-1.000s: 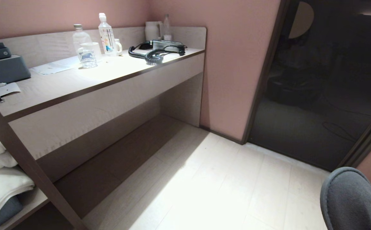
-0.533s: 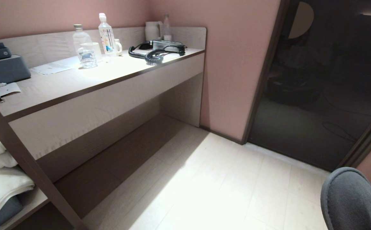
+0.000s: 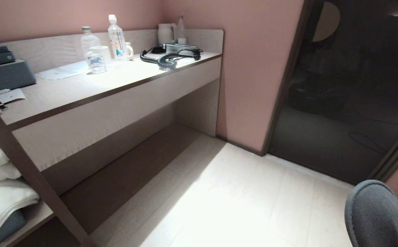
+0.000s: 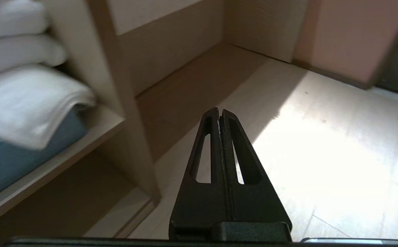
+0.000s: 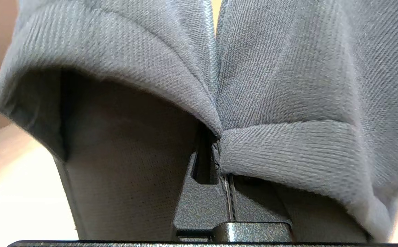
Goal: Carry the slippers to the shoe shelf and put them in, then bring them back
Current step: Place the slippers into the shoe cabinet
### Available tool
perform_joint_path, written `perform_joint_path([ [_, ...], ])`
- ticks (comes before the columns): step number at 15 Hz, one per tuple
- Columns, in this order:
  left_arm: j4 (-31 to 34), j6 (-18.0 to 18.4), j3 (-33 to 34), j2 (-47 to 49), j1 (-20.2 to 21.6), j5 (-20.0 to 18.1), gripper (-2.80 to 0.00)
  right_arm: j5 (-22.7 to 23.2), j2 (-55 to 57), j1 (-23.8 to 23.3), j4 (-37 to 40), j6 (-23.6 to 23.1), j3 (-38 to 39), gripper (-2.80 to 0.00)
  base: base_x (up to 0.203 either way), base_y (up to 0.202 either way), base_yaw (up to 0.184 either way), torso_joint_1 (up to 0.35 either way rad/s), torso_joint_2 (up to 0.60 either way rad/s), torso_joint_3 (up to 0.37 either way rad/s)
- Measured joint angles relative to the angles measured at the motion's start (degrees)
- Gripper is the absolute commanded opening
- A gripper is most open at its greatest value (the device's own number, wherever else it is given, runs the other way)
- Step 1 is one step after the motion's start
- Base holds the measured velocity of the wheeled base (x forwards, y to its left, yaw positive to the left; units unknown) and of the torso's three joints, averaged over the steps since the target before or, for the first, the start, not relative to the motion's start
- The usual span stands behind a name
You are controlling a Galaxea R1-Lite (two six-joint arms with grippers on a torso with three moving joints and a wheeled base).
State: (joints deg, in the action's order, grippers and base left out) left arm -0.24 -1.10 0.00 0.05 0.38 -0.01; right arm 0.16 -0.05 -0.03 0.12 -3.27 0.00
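Slippers: we count two grey-blue slippers (image 5: pixel 288 103), side by side, filling our right wrist view; our head view shows only one rounded grey toe at its lower right corner (image 3: pixel 374 216), above the pale floor (image 3: pixel 226 199).
Right gripper: our right gripper (image 5: pixel 216 161) has its fingers pinched tight on the inner edges of the two slippers where they meet; the head view shows none of it.
Left gripper: our left gripper (image 4: pixel 220 115) has its two black fingers pressed together, holding nothing, over the floor near a brown upright post (image 4: pixel 116 89); only the left wrist view shows it.
Desk counter: only our head view shows the top of the pale desk counter (image 3: pixel 82 89). On it we count three bottles, one mug (image 3: pixel 127 50), one black coiled cord (image 3: pixel 166 60), one grey box (image 3: pixel 5 77) and one white jug (image 3: pixel 166 33).
Towels: we see folded white towels (image 4: pixel 20 85) stacked on a shelf left of the post, in both the head and left wrist views.
Shoe shelf: we cannot tell it apart in any view.
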Motion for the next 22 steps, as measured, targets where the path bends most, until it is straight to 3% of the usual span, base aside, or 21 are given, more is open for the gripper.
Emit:
perform_joint_path([
  [18,0.0,0.1,0.0,0.0,-0.1,0.0,-2.80,0.0,0.0,-0.1,-0.1,0.2,-0.1,-2.80,0.001,-0.009,0.176,0.003,0.00,0.003],
  [22,0.0,0.1,0.0,0.0,0.0,0.0,-2.80,-0.1,0.0,-0.1,-0.1,0.4,-0.1,-2.80,0.000,-0.006,0.089,0.004,0.00,0.001],
])
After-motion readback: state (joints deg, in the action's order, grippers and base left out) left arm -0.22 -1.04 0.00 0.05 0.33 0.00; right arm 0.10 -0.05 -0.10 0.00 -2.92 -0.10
